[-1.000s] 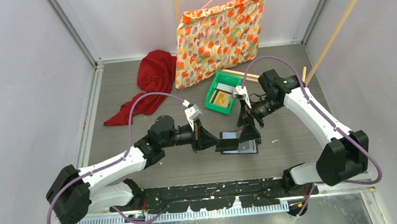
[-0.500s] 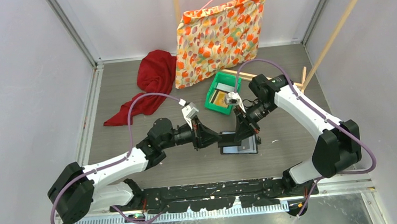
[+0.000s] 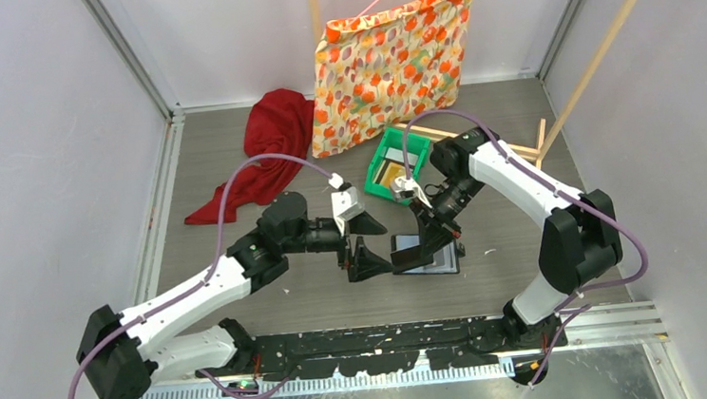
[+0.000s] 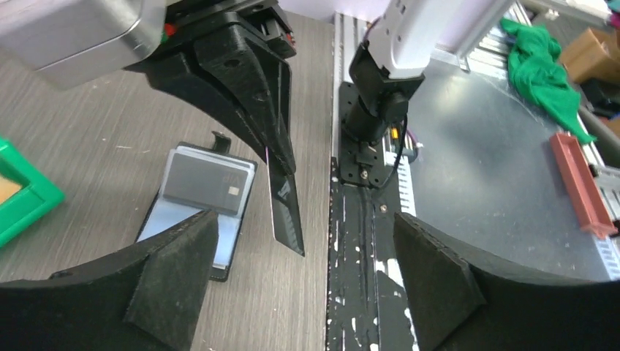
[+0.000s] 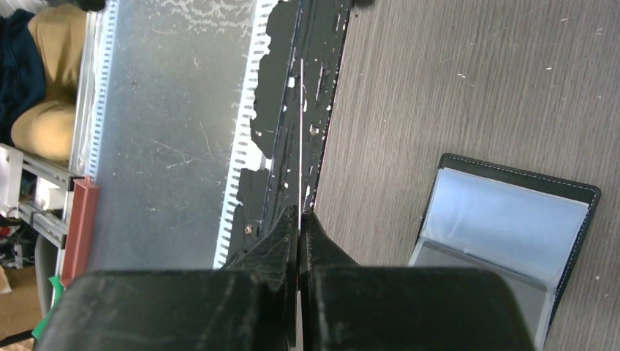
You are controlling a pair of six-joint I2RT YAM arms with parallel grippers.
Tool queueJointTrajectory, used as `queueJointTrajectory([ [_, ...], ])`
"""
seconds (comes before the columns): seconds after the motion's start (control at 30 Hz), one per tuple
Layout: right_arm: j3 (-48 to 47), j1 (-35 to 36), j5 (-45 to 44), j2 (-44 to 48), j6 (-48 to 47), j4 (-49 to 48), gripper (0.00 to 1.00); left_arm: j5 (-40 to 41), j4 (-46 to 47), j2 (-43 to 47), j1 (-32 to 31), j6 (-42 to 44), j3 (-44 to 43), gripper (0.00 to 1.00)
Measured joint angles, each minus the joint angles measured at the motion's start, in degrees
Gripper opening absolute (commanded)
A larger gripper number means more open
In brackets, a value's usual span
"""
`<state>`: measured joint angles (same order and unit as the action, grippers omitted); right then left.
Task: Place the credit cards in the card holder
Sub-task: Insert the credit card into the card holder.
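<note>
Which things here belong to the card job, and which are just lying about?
Job:
- card holder, open on the table
- dark card, held by the right gripper
- grey card lying on the holder
- cards in the green tray

Lying about:
- red cloth
- floral bag
- wooden sticks

You have the black folding card holder (image 3: 445, 261) open at the middle of the grey wooden table (image 3: 233, 171), a thin grey card (image 4: 207, 183) on its pages, the green plastic tray (image 3: 390, 197) just behind, the crumpled red cloth (image 3: 273, 134) back-left.
</note>
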<state>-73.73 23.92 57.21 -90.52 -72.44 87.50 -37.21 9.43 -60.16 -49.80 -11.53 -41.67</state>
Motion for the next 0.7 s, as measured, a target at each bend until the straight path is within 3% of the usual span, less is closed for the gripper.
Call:
queueJointTrajectory([
  [0.27, -0.42, 0.50, -0.85, -0.52, -1.44, 1.18, 0.01, -4.92, 2.99, -12.17, 0.00, -3.52, -0.37, 0.57],
  [0.47, -0.44, 0.59, -1.09, -0.57, -1.31, 1.29, 0.01, -4.85, 7.85, -14.32, 0.00, -8.52, 0.83, 0.55],
  [0.53, -0.44, 0.70, -1.20, -0.66, -1.18, 1.31, 0.01, -4.87, 9.92, -14.32, 0.00, -10.01, 0.94, 0.50],
  [0.7, -0.44, 0.74, -1.25, -0.66, -0.96, 1.31, 0.01, -5.22, 13.14, -14.95, 0.00, -12.28, 0.98, 0.15],
])
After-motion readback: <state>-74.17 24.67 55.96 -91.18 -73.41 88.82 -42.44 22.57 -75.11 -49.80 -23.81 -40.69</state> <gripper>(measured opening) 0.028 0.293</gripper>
